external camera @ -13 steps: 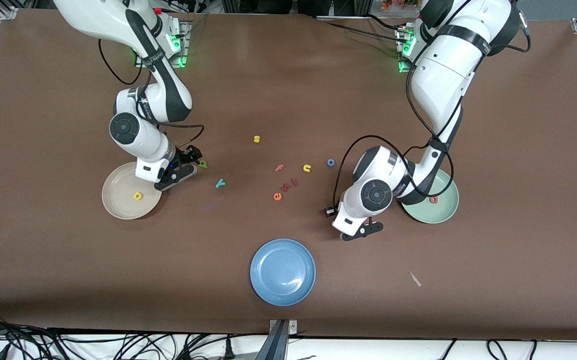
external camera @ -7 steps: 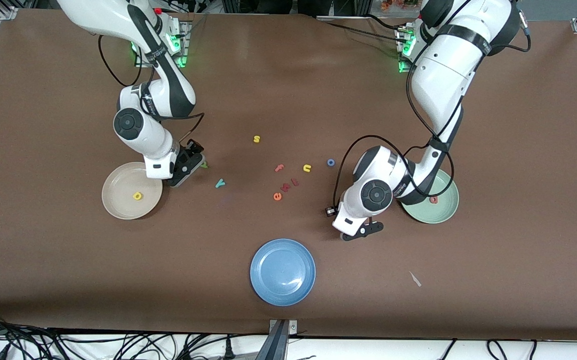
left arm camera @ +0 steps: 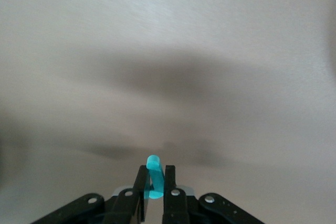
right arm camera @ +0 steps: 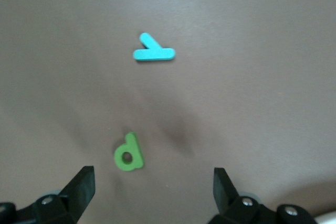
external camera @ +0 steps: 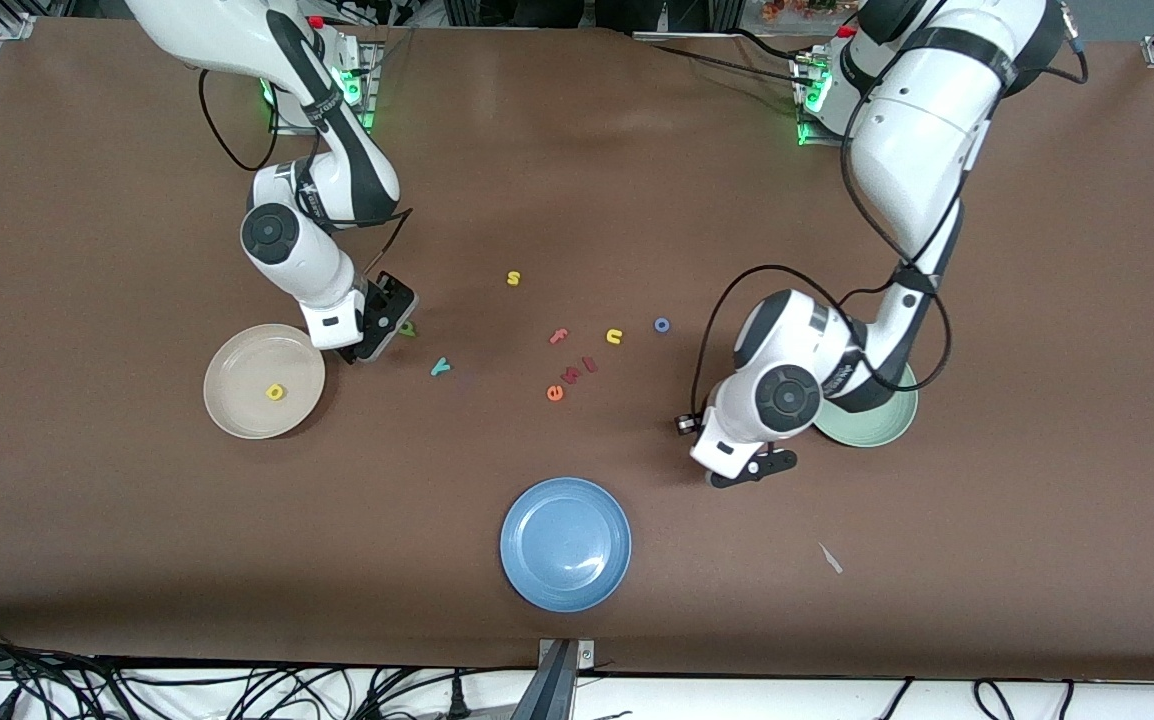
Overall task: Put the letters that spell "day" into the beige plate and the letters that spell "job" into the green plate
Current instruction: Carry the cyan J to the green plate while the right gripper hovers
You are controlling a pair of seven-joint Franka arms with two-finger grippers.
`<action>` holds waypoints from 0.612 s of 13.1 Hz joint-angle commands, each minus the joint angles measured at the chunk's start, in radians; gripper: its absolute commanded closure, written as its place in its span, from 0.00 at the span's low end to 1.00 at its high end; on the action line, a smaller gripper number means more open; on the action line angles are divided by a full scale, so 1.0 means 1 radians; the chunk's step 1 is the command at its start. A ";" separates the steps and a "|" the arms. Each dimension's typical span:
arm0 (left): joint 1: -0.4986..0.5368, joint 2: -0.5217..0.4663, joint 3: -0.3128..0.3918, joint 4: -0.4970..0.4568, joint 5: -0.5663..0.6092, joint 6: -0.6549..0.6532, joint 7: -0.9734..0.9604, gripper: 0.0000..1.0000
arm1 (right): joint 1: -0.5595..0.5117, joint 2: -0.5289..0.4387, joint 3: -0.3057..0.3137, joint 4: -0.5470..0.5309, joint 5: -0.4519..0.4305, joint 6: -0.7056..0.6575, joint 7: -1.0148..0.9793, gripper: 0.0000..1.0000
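Note:
My left gripper (left arm camera: pixel 154 179) is shut on a teal "j" (left arm camera: pixel 153 169) that stands upright between its fingers. In the front view that gripper (external camera: pixel 749 472) hangs over bare table beside the green plate (external camera: pixel 882 430), which the arm mostly covers; the red "b" is hidden. My right gripper (right arm camera: pixel 154 187) is open just above the table by the dark green "d" (right arm camera: pixel 128 153) (external camera: pixel 407 328), close to the beige plate (external camera: pixel 237 370). The yellow "a" (external camera: pixel 275 392) lies in that plate. The teal "y" (external camera: pixel 440 367) (right arm camera: pixel 153 52) and blue "o" (external camera: pixel 661 325) lie on the table.
A blue plate (external camera: pixel 565 543) sits near the front edge. Loose letters lie mid-table: yellow "s" (external camera: pixel 513 278), pink "f" (external camera: pixel 559 336), yellow "u" (external camera: pixel 614 336), orange "e" (external camera: pixel 555 393) and two small reddish ones (external camera: pixel 579 370). A scrap (external camera: pixel 830 558) lies toward the left arm's end.
My left gripper finished shutting on the teal "j" and shifted toward the green plate, covering the red "b". My right gripper turned a little beside the "d".

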State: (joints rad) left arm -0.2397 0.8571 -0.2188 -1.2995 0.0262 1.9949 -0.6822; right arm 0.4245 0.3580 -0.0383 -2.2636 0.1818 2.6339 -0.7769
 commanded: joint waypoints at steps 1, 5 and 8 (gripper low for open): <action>0.051 -0.062 -0.002 -0.027 0.024 -0.091 0.096 1.00 | 0.023 -0.031 0.001 -0.034 -0.030 0.014 -0.039 0.00; 0.173 -0.095 -0.008 -0.053 0.023 -0.186 0.303 1.00 | 0.022 -0.028 -0.002 -0.030 -0.128 0.012 -0.093 0.00; 0.272 -0.142 -0.011 -0.142 0.021 -0.188 0.432 1.00 | 0.022 -0.024 -0.002 -0.028 -0.194 0.012 -0.091 0.00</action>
State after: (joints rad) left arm -0.0245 0.7804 -0.2140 -1.3391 0.0278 1.8093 -0.3235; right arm 0.4458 0.3569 -0.0381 -2.2685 0.0225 2.6340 -0.8455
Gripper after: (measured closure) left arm 0.881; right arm 0.000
